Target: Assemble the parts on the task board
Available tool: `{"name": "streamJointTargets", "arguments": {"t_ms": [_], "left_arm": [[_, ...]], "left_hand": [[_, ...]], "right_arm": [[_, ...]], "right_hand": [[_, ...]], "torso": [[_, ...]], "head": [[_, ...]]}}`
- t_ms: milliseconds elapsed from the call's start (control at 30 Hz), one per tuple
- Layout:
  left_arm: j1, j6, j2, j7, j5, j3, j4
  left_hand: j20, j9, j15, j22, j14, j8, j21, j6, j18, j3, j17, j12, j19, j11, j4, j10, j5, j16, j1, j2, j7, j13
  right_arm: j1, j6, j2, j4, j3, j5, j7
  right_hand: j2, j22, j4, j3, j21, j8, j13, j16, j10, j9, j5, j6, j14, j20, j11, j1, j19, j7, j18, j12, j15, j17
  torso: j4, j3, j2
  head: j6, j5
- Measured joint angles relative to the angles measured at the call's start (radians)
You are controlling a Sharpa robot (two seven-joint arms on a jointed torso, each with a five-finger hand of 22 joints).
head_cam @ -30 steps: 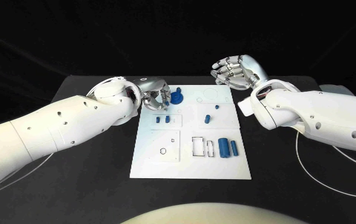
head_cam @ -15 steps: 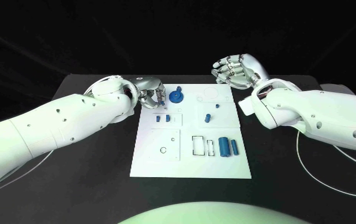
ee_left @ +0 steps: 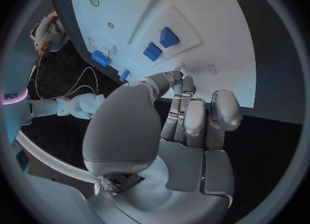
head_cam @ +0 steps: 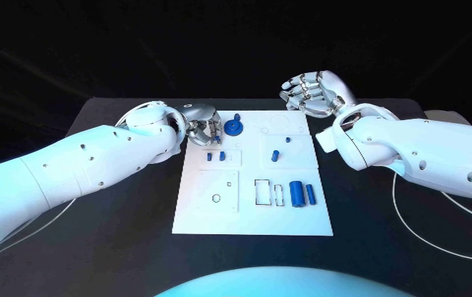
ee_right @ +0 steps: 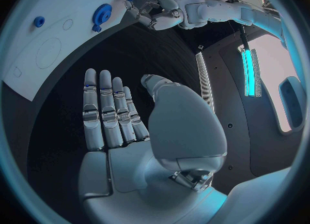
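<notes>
The white task board (head_cam: 251, 211) lies in the middle of the table. A blue gear (head_cam: 234, 128) with a small knob sits near its far left corner, also seen in the right wrist view (ee_right: 102, 13). My left hand (head_cam: 202, 128) hovers just left of the gear with loosely curled fingers (ee_left: 184, 110) and holds a small blue piece. It appears a little apart from the gear (ee_right: 152, 9). My right hand (head_cam: 315, 93) is raised beyond the board's far right corner, with straight fingers (ee_right: 106, 110) and an empty palm.
Two small blue pieces (head_cam: 215, 155) lie on the board's left side. A blue peg (head_cam: 276, 154) and a tiny one (head_cam: 287, 140) are further right. Two blue cylinders (head_cam: 303, 194) lie beside a rectangular slot (head_cam: 262, 193). Black table surrounds the board.
My left hand has stayed just left of the blue gear, which stays on the board. The right hand has barely moved.
</notes>
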Motion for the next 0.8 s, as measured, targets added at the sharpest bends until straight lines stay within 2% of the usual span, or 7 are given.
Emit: {"name": "streamJointTargets", "arguments": {"t_ms": [800], "left_arm": [[-0.001,0.028,0.011,0.000,0.009,-0.008,-0.010]], "left_hand": [[0.000,0.001,0.000,-0.003,0.000,0.000,0.000,0.000,0.000,0.000,-0.011,-0.004,0.000,-0.004,0.000,0.004,0.000,0.000,-0.004,0.004,0.000,-0.001]], "right_arm": [[0.000,0.000,0.001,0.001,0.000,0.000,0.000]], "right_hand": [[0.000,0.000,0.000,0.000,0.000,0.000,0.000,0.000,0.000,0.000,0.000,0.000,0.000,0.000,0.000,0.000,0.000,0.000,0.000,0.000,0.000,0.000]], "torso": [[0.0001,0.0003,-0.001]], "head": [[-0.004,-0.004]]}}
